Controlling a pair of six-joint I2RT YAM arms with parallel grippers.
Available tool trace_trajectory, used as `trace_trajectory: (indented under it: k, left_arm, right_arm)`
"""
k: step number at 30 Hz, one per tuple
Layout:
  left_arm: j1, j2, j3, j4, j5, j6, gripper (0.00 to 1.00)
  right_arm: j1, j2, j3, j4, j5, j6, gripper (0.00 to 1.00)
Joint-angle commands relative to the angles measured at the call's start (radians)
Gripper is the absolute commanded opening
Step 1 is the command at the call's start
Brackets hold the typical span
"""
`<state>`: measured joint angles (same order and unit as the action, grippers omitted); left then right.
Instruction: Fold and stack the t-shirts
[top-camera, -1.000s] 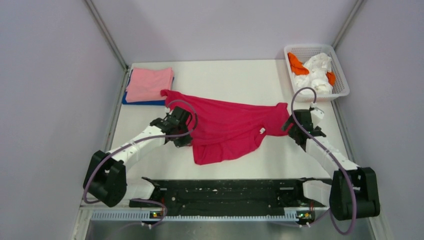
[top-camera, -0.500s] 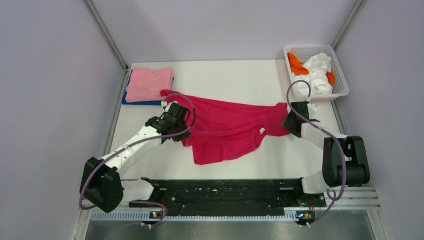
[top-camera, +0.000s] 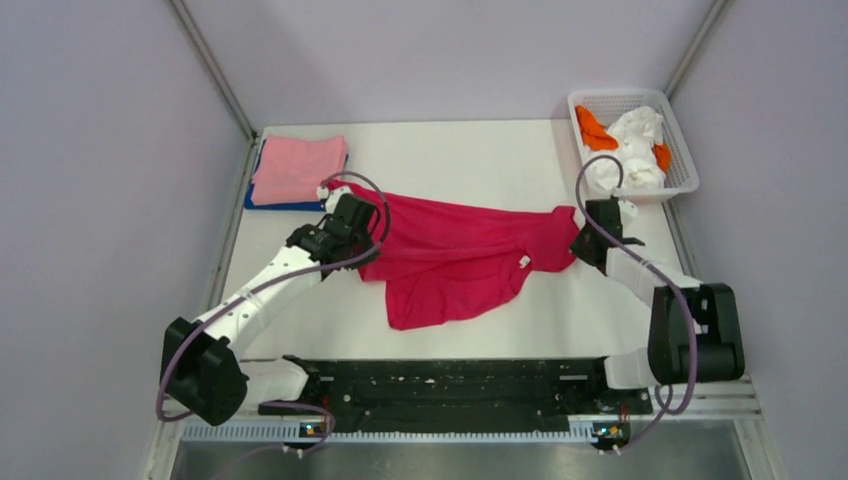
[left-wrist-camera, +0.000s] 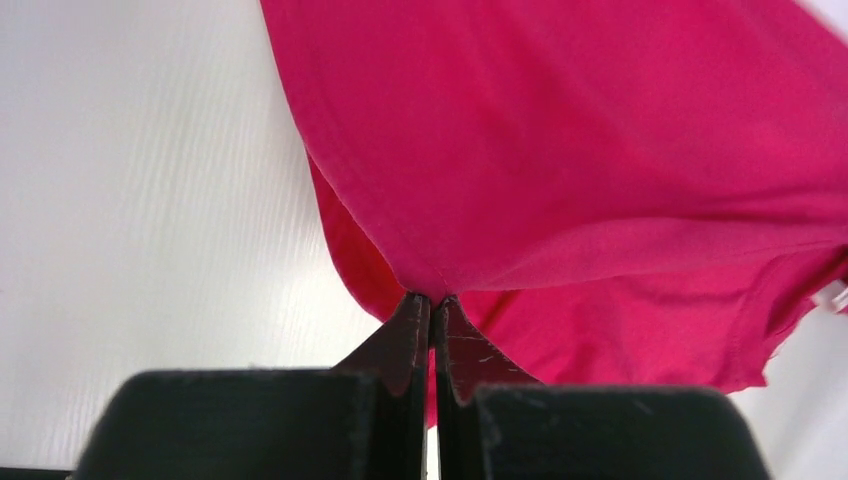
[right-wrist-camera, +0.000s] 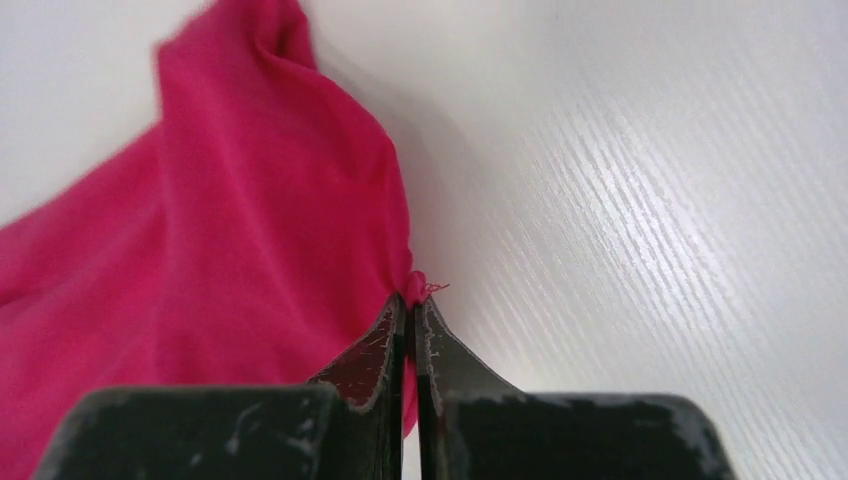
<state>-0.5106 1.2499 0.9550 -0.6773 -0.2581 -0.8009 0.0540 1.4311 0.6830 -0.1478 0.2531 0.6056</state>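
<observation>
The crimson-red t-shirt (top-camera: 455, 250) lies rumpled across the middle of the table. My left gripper (top-camera: 362, 232) is shut on its left edge, and in the left wrist view the cloth (left-wrist-camera: 560, 150) is pinched between the fingertips (left-wrist-camera: 412, 315). My right gripper (top-camera: 578, 243) is shut on the shirt's right corner; the right wrist view shows the fabric (right-wrist-camera: 230, 230) nipped at the tips (right-wrist-camera: 392, 318). A folded pink t-shirt (top-camera: 298, 165) rests on a folded blue one (top-camera: 290, 204) at the back left.
A white basket (top-camera: 680, 140) with white and orange cloths stands at the back right. A black rail (top-camera: 450, 385) runs along the near edge between the arm bases. Walls close in on both sides.
The right gripper has moved in to the shirt's right corner and shut on it. The left gripper has carried the shirt's left edge a little up and away.
</observation>
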Motion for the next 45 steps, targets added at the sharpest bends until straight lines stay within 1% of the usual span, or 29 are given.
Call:
trace_trajectory:
  k: [1, 3, 6, 9, 12, 17, 22, 26, 30, 33, 36, 38, 41, 45]
  left_arm:
    - [0.004, -0.067, 0.146, -0.004, -0.123, 0.042, 0.0]
    - [0.004, -0.1, 0.208, -0.001, -0.162, 0.068, 0.0]
    - [0.003, -0.168, 0.293, 0.029, -0.2, 0.125, 0.0]
    - [0.004, -0.244, 0.388, 0.061, -0.204, 0.198, 0.0]
    - [0.003, -0.309, 0.492, 0.09, -0.186, 0.272, 0.0]
    - [0.003, -0.364, 0.692, 0.086, -0.092, 0.361, 0.0]
    - [0.002, -0.39, 0.861, 0.049, -0.005, 0.425, 0.0]
    - [0.003, -0.413, 0.934, 0.032, 0.071, 0.44, 0.0]
    - [0.002, -0.442, 0.944, 0.04, 0.117, 0.434, 0.0]
    - [0.003, -0.451, 0.925, 0.043, 0.114, 0.427, 0.0]
    - [0.001, -0.44, 0.871, 0.062, 0.093, 0.417, 0.0]
    - [0.003, -0.425, 0.818, 0.083, 0.06, 0.413, 0.0]
    - [0.002, -0.384, 0.712, 0.116, -0.038, 0.398, 0.0]
    - [0.003, -0.277, 0.598, 0.126, -0.142, 0.362, 0.0]
  right_arm:
    - [-0.007, -0.24, 0.09, -0.006, 0.025, -0.043, 0.0]
    - [-0.007, -0.346, 0.138, -0.03, 0.034, -0.061, 0.0]
    - [-0.007, -0.477, 0.254, -0.089, 0.041, -0.084, 0.0]
    - [-0.007, -0.568, 0.376, -0.137, 0.041, -0.118, 0.0]
    - [-0.007, -0.621, 0.531, -0.186, 0.032, -0.159, 0.0]
    - [-0.008, -0.624, 0.826, -0.29, -0.067, -0.218, 0.0]
    - [-0.007, -0.641, 1.066, -0.378, -0.138, -0.254, 0.0]
    - [-0.007, -0.649, 1.213, -0.429, -0.165, -0.282, 0.0]
    - [-0.008, -0.637, 1.317, -0.458, -0.196, -0.3, 0.0]
    - [-0.008, -0.628, 1.332, -0.467, -0.185, -0.316, 0.0]
    - [-0.007, -0.619, 1.282, -0.445, -0.166, -0.326, 0.0]
    - [-0.007, -0.615, 1.22, -0.413, -0.157, -0.331, 0.0]
    - [-0.007, -0.601, 1.099, -0.342, -0.132, -0.335, 0.0]
    - [-0.008, -0.569, 0.901, -0.219, -0.085, -0.324, 0.0]
